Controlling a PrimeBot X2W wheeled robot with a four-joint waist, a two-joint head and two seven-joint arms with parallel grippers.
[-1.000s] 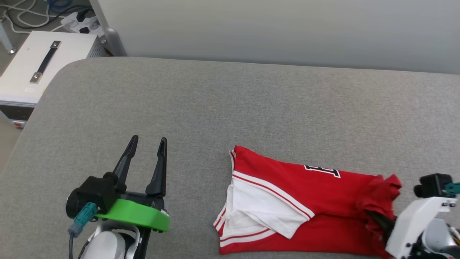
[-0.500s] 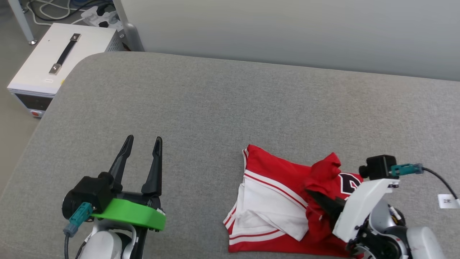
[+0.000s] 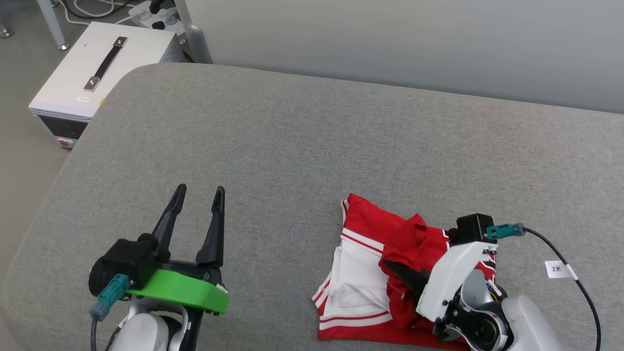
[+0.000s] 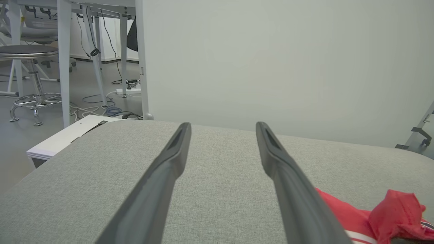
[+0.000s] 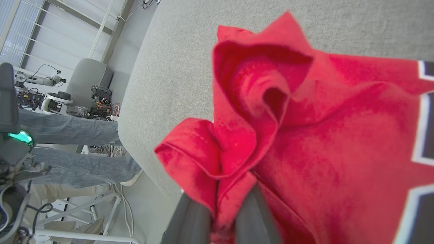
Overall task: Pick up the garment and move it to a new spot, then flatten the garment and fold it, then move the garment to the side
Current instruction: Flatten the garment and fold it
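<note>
r gripper [image 3: 390,267] pinched tight on bunched red bit of jersey tee [image 3: 358,219], holds it up over tee's middle. l gripper [image 3: 200,190] fingers wide apart, above grey cushion [image 3: 292,146], well apart from tee. tee lies on cushion, front right, white sleeve on left.

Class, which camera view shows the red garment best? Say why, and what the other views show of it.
The head view: the garment shows nearly whole, with white sleeve and striped trim. The right wrist view shows bunched red cloth pinched in the right gripper; the left wrist view, a red corner.
</note>
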